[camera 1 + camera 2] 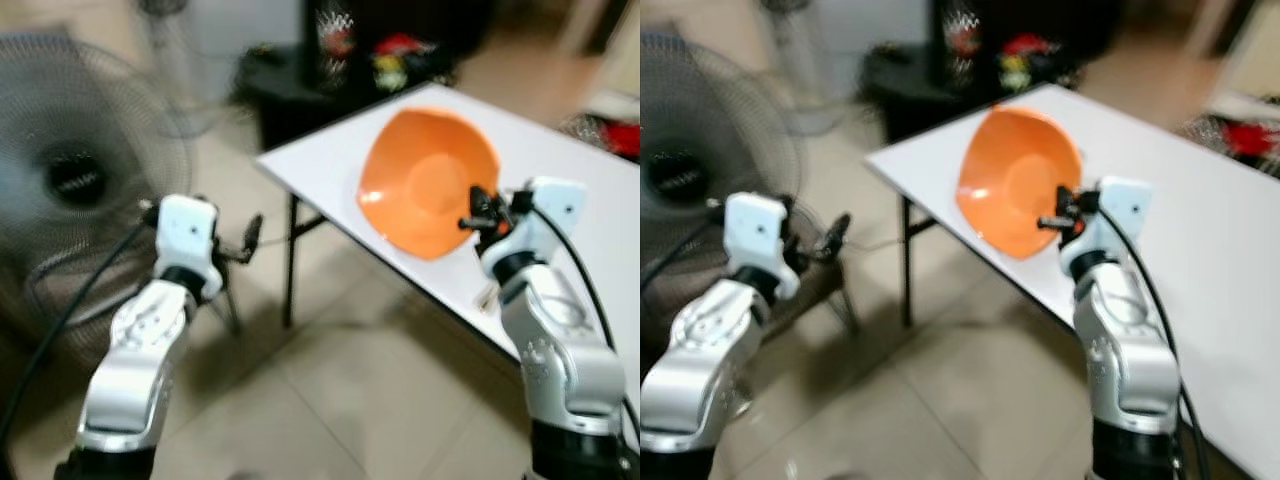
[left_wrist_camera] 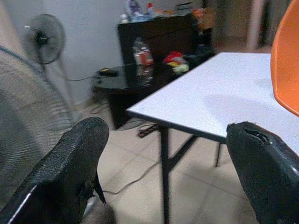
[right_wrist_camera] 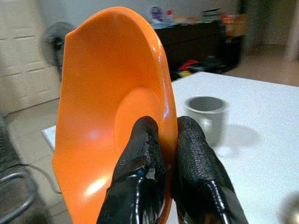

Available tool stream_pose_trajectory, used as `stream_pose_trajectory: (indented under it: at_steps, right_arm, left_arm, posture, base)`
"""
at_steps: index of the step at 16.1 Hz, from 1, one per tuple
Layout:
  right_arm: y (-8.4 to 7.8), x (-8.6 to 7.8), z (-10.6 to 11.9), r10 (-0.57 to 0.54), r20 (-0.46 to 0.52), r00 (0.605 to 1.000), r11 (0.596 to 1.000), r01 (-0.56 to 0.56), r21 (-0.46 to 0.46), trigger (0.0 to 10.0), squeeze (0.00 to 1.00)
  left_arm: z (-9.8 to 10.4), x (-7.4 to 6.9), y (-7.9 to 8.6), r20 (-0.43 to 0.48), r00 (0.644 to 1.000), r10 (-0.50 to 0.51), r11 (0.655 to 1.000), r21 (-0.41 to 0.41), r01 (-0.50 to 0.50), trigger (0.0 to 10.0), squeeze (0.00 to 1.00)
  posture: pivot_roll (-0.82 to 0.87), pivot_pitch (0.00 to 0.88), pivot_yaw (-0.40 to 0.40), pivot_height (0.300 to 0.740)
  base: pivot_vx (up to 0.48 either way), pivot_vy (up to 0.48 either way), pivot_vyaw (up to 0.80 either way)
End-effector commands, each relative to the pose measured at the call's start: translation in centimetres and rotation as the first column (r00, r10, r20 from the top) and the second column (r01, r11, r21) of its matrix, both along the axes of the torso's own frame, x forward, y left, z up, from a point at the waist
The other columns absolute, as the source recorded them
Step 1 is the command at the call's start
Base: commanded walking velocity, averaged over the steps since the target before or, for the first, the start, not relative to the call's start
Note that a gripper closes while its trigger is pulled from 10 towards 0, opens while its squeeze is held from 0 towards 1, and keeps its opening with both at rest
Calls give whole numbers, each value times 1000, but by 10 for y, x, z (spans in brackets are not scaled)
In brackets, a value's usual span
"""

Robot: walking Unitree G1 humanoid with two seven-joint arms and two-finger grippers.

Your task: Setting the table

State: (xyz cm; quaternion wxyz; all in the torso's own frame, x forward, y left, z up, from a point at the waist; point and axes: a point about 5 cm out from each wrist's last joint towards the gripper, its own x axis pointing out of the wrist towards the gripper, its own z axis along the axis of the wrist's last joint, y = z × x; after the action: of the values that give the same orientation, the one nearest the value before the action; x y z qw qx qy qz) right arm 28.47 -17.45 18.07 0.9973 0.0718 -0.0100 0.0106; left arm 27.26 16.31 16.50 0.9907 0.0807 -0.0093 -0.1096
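At two o'clock over the white table (image 1: 600,230), right gripper (image 3: 168,140) was clenched on the rim of an orange bowl (image 1: 425,180), holding it on edge above the tabletop's near corner. Grey cup (image 3: 205,114) stood on the table beyond the bowl. At ten o'clock, left gripper (image 2: 166,158) hung off the table's edge, fingers spread, holding nothing. Standing fan (image 1: 70,180) behind it.

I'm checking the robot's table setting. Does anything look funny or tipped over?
The orange plate is not lying flat: the right gripper pinches its rim and holds it on edge above the white table. The grey cup stands upright. Nothing looks spilled.
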Motion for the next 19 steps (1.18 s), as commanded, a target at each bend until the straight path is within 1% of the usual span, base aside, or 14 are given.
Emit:
stream_pose_trajectory:
  at_steps: [1, 9, 12, 14, 16, 17, 19]
  right_arm:
    - [6, 0, 11, 31, 41, 999, 999, -32, 6, 10000, 0]
    - [3, -3, 18, 17, 57, 998, 999, -18, 29, 10000, 0]
    - [0, 0, 22, 13, 61, 998, 998, -16, 63, 10000, 0]
    - [0, 5, 20, 61, 27, 998, 990, -64, 129, 10000, 0]
    - [0, 7, 19, 81, 12, 997, 986, -82, 146, 10000, 0]
    - [1, 12, 17, 113, -17, 993, 982, -109, 152, 10000, 0]
    - [2, 17, 18, 128, -26, 991, 978, -122, 170, 10000, 0]
  left_arm:
    - [4, 1, 2, 10, 1000, 1, 1000, -1, -1, 10000, 0]
    - [2, 6, 0, 4, 1000, -23, 1000, 4, 23, 10000, 0]
    - [4, 8, 0, 8, 1000, -30, 1000, 5, 30, 10000, 0]
    - [5, 7, 2, 11, 1000, -24, 1000, 8, 23, 10000, 0]
    - [5, 6, 3, 11, 1000, -21, 1000, 9, 21, 10000, 0]
    - [5, 5, 4, 12, 1000, -16, 1000, 9, 16, 10000, 0]
    - [5, 4, 5, 13, 1000, -10, 1000, 8, 10, 10000, 0]
  posture:
    - [162, 0, -28, 740]
    - [134, 0, -3, 740]
    - [141, 0, -6, 740]
    - [153, 0, -20, 740]
    - [159, 0, -27, 740]
    - [162, 0, -32, 740]
    - [172, 0, -43, 740]
  base:
    - [277, 0, -800]
    - [278, 0, -800]
    - [277, 0, -800]
    - [276, 0, 0]
    - [274, 0, 0]
    - [277, 0, 0]
    - [283, 0, 0]
